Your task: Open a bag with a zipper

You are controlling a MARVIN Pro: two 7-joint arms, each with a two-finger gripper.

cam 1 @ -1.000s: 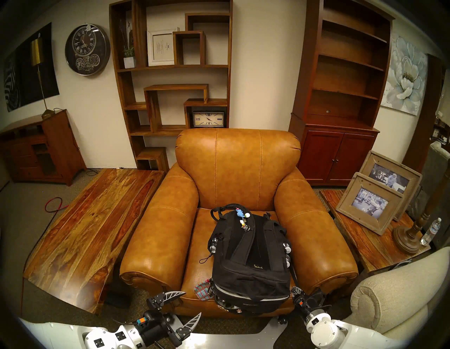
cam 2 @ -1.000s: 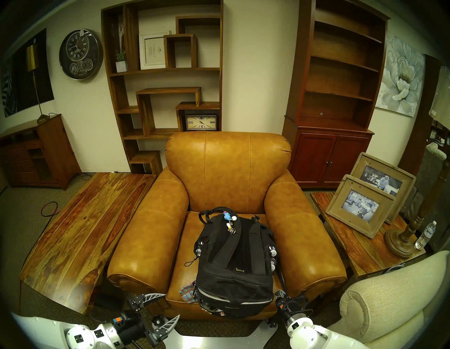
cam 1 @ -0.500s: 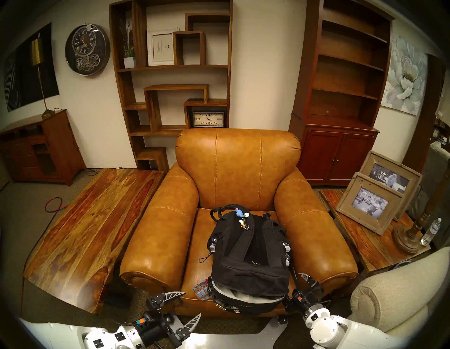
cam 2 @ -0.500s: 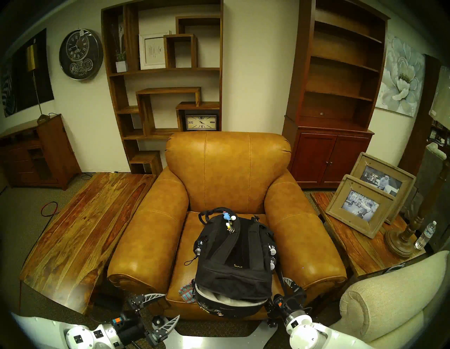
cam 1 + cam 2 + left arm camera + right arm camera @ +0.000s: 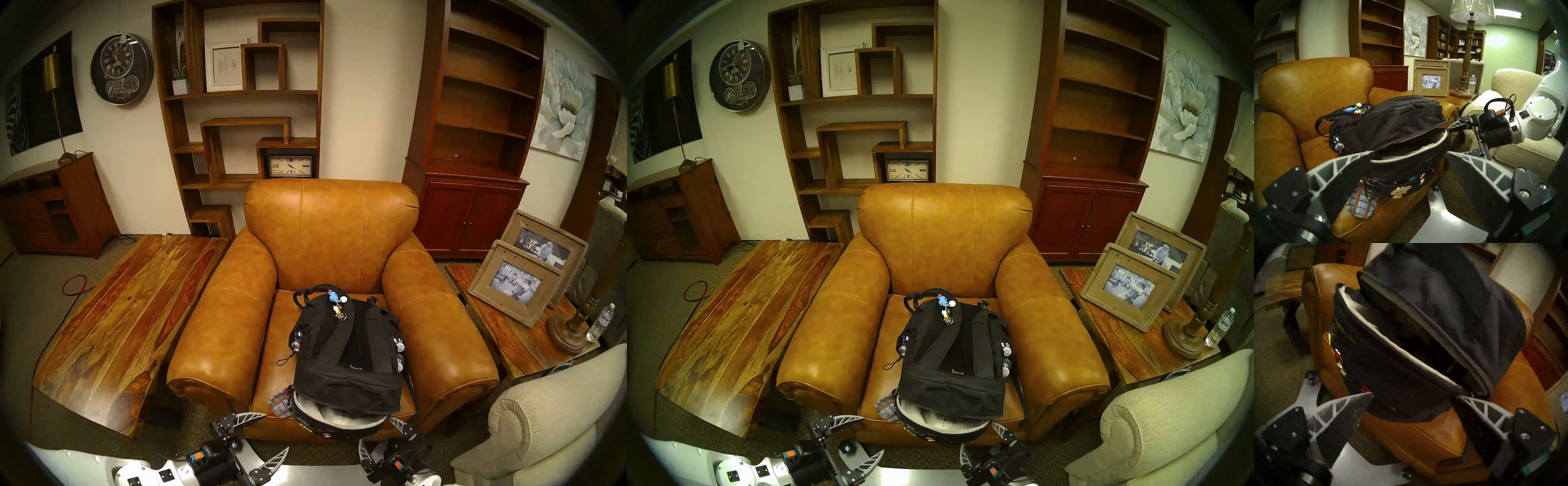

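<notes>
The black backpack [image 5: 346, 366] lies on the seat of a tan leather armchair [image 5: 332, 237], with colourful charms [image 5: 336, 298] at its far end. Its main zipper [image 5: 1407, 135] is undone along the near end. The compartment gapes and shows grey lining. My right gripper [image 5: 375, 430] is open and empty, just below the bag's near right corner; the right wrist view [image 5: 1411, 394] shows the gaping zipper [image 5: 1407, 353] above its fingers. My left gripper [image 5: 276, 431] is open and empty at the chair's front left, facing the bag [image 5: 1390, 115].
A red-blue plaid pouch [image 5: 280, 404] lies on the seat by the bag's near left corner. A wooden coffee table [image 5: 118, 322] stands left of the chair. At the right are a side table [image 5: 509, 339] with frames, a lamp and a bottle, and a beige armchair [image 5: 543, 407].
My right gripper opened at the bag's near right corner, then drew back and left, below the bag's front. The bag's mouth gapes wider. My left gripper shifted slightly right.
</notes>
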